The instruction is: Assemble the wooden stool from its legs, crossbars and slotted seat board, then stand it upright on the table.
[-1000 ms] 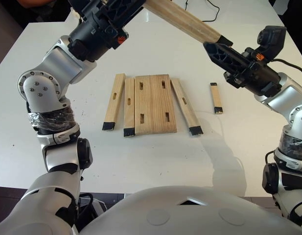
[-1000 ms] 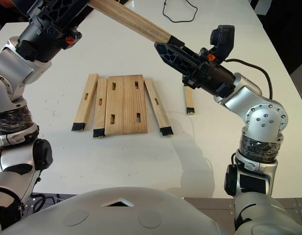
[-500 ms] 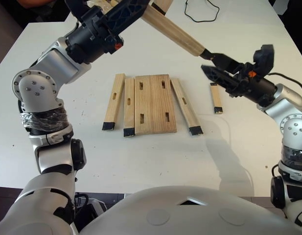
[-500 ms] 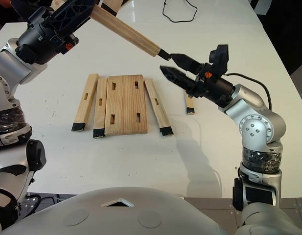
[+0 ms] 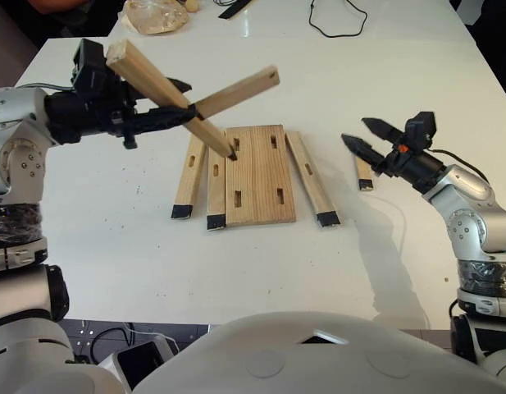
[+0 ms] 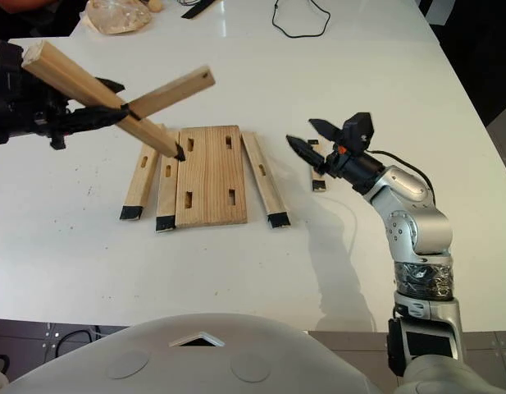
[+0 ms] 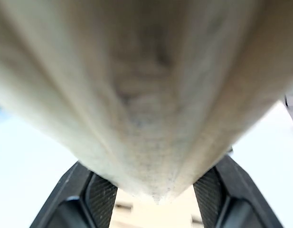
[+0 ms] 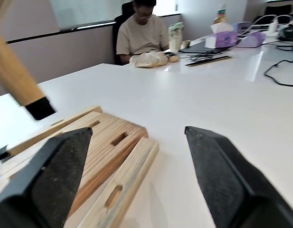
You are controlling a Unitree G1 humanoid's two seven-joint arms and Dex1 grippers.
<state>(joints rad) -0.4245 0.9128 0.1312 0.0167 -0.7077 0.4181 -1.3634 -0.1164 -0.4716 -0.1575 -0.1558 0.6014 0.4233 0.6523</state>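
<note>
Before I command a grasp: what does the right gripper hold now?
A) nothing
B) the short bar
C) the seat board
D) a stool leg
A: the right gripper is spread open and empty near the short bar on the table; the left gripper holds a leg.

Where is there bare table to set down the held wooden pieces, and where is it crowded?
Free: the near strip of table in front of the seat board; the far stretch behind it up to the cable. Crowded: legs flanking the board.

Crossed legs (image 6: pixel 150 132) in left tool (image 6: pixel 116 100)
</note>
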